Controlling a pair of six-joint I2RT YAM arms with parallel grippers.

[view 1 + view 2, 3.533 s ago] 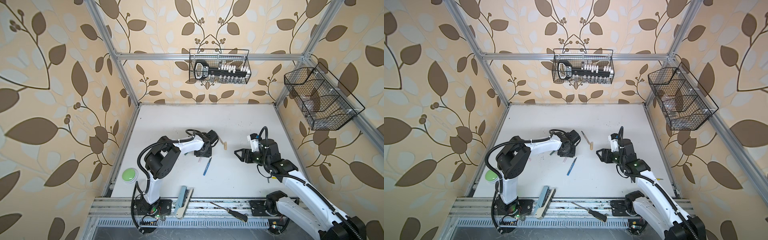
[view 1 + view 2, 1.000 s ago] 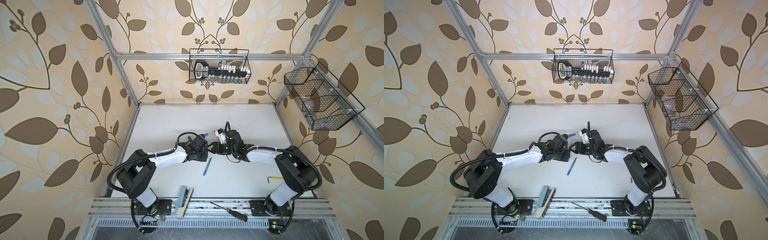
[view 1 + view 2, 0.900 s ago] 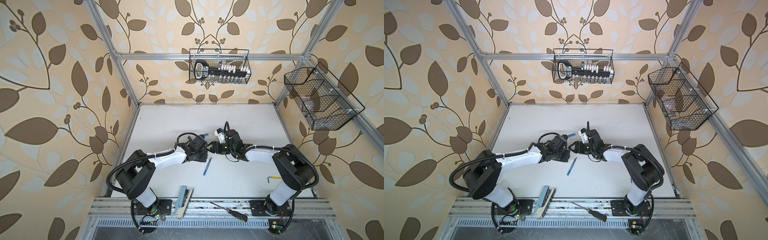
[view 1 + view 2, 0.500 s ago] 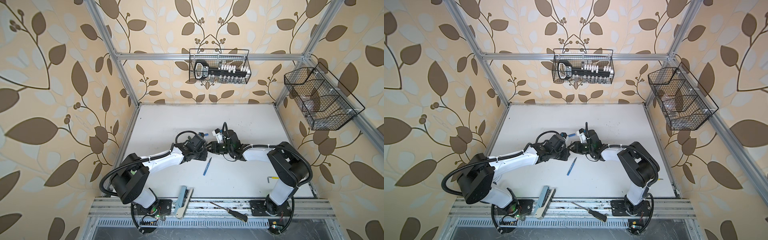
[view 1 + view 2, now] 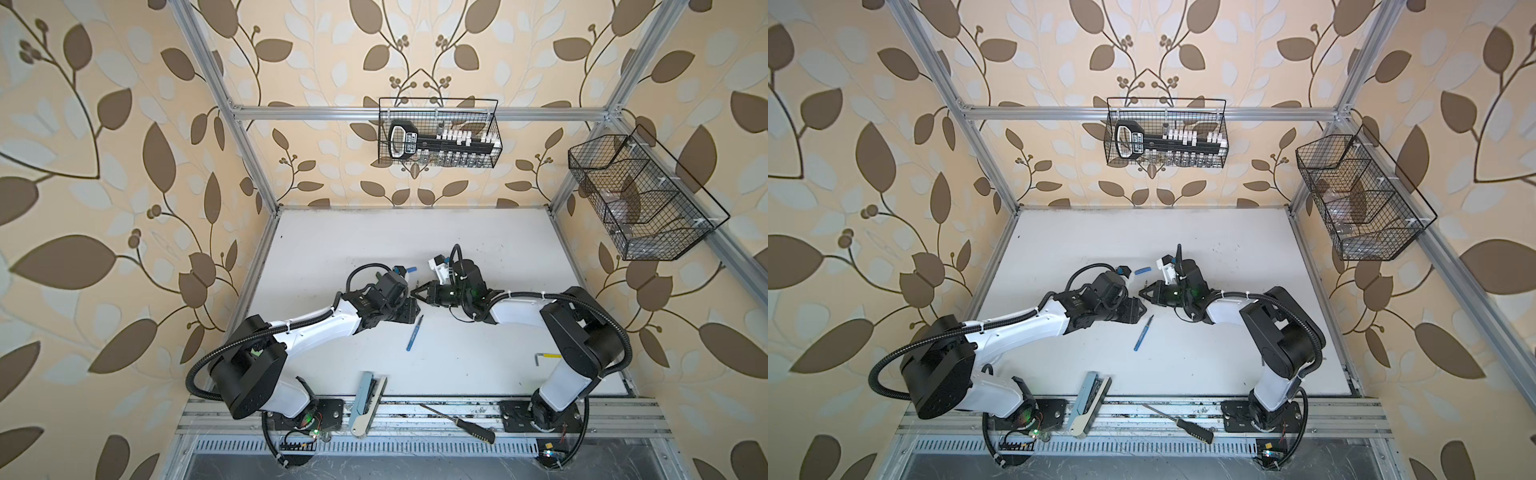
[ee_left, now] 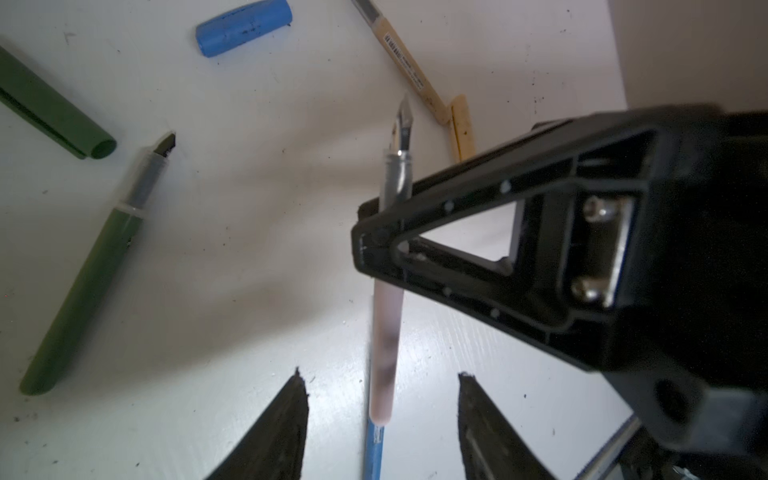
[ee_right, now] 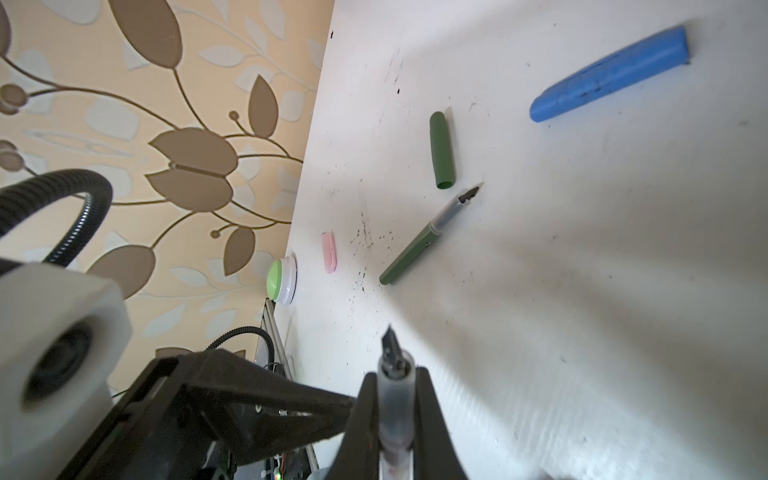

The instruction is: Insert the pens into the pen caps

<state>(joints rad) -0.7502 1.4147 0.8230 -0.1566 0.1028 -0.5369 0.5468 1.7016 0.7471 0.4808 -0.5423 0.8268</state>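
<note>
- The right hand (image 7: 395,388) is pressed together on the pink pen (image 7: 394,409). It grips the clear section just behind the dark tip, which pokes out past the fingertips and is lifted off the counter (image 7: 602,291).
- The left hand (image 6: 384,424) is spread, with its jaws well apart. The pink pen's rear end sits between its two fingertips (image 6: 291,419) and seems to touch neither (the right hand alone carries the pen).
- In both top views the two hands meet nose to nose at mid-counter. The pink pen is too small for us to pick out there.
- The blue pen (image 5: 414,334) lies flat on the counter just beside the left hand, on the near side. In the left wrist view it shows under the pink pen's rear end.
- The green pen (image 7: 415,249) is uncapped and flat on the counter. Its dark tip is near the open mouth of the green cap (image 7: 442,151), not touching it (both are out beyond the held pen's tip).
- The blue cap (image 7: 611,72) lies on its own, farther out than the green cap.
- The tan pen (image 6: 411,70) and the tan cap (image 6: 463,129) lie just beside each other. We cannot tell whether they touch.
- The pink cap (image 7: 329,251) is near the counter's edge, close to a green button (image 7: 278,276) and well apart from both hands.
</note>
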